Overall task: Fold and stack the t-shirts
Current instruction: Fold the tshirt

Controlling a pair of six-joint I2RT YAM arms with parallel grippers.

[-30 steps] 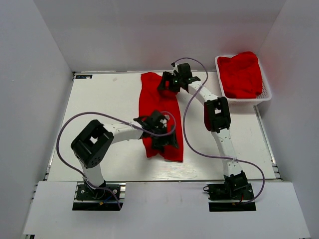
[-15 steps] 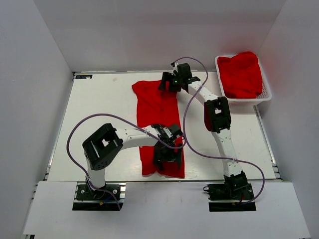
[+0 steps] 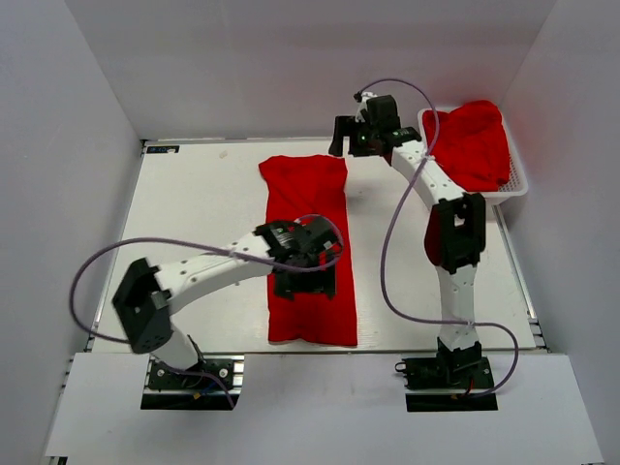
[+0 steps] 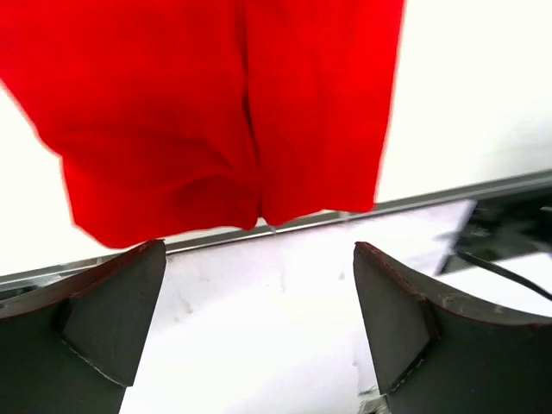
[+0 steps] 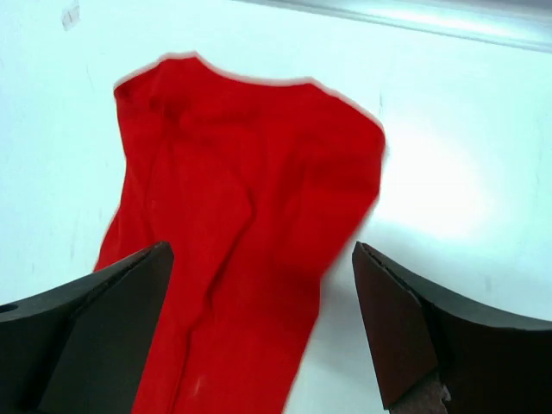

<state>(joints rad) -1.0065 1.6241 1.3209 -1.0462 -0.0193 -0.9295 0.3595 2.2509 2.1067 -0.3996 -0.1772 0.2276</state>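
1. Top view: the folded t-shirt [image 3: 305, 194] lies as a long strip mid-table [image 3: 194, 194], its long axis running far to near. The left gripper [image 3: 306, 283] hangs over the strip's near half. The right gripper [image 3: 347, 139] is just off the far right corner, beside the basket [image 3: 484, 195] holding more red shirts [image 3: 473, 143].
2. Left wrist view: the left gripper [image 4: 259, 319] has its jaws spread wide with nothing between them. The t-shirt's [image 4: 207, 112] near hem is just ahead of the tips.
3. Right wrist view: the right gripper [image 5: 259, 328] is also wide open and empty. The t-shirt's [image 5: 241, 216] far end is ahead and left of centre.
4. Judgement: an end-to-end fold comes next. The left arm is nearer the near hem and the right arm nearer the far end.
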